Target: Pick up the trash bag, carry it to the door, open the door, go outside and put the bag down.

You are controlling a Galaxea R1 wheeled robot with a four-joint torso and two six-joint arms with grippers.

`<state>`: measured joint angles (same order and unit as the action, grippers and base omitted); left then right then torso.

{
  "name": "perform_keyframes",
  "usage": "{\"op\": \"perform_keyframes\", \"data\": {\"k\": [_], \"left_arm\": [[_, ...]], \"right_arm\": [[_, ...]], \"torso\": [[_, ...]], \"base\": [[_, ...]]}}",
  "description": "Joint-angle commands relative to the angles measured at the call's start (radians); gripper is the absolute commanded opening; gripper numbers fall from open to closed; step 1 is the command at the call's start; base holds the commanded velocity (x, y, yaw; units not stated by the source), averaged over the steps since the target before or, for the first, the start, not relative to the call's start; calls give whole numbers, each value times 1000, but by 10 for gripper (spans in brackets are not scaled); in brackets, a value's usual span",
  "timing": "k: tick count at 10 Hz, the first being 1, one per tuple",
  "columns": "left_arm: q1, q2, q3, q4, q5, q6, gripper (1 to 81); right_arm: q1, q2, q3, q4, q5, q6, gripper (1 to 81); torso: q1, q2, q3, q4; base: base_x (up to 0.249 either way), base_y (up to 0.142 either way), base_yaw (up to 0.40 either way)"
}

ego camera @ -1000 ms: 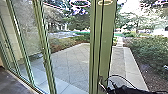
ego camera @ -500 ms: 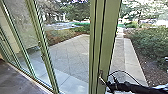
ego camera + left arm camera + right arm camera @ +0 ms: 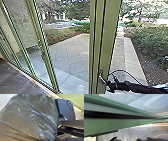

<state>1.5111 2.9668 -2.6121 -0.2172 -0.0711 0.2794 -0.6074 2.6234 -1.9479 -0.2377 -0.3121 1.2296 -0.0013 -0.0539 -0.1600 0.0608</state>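
Head view: reaching in from the picture's right with the right arm (image 3: 135, 86), right gripper (image 3: 108, 84) close by the handle fitting (image 3: 100, 73) on the upright green door frame (image 3: 106, 40). Across the frame's long axis, nearly level along the forearm, so likely in need of a push or pull square to the upright rather than a slide along it. From the right jaws to the fitting: just a little up and to the robot's left; touching or merely near, cannot tell. Nearer by far with the right arm than with the left, to judge by that approach. Cannot tell how wide the right jaws stand, nor whether closed on any part of the fitting. In the left wrist view, close up and bulging beside the wrist, the trash bag (image 3: 30, 119), pulled into long creases; on the left side, then, clear of the door work. Cannot tell how the left gripper's jaws stand or whether clamped on the plastic. Beyond the glass, paving (image 3: 72, 56), probably meant for the set-down.
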Motion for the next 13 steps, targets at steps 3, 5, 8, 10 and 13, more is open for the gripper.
{"op": "perform_keyframes", "data": {"k": [3, 5, 8, 10, 13], "left_arm": [[-38, -9, 4, -7, 62, -2, 10], [-38, -11, 4, -7, 60, -2, 10], [-36, -11, 4, -7, 60, -2, 10], [-36, -11, 4, -7, 62, -2, 10], [-36, -11, 4, -7, 62, -2, 10]], "right_arm": [[-18, 68, -23, -19, -370, 19, 811], [-10, 71, -25, -19, -369, 16, 811], [5, 57, -28, -19, -369, 22, 811], [16, 39, -23, -17, -366, 24, 811], [36, -6, -15, 20, -346, 25, 811]], "torso": [[1, -2, 0, 0], [1, -3, 1, -1], [1, -5, 1, -3], [1, -6, 1, -3], [1, -5, 1, -3]], "base": [[116, 0, 0], [119, 0, 0], [120, 0, 0], [118, 0, 0], [109, 0, 0]]}}
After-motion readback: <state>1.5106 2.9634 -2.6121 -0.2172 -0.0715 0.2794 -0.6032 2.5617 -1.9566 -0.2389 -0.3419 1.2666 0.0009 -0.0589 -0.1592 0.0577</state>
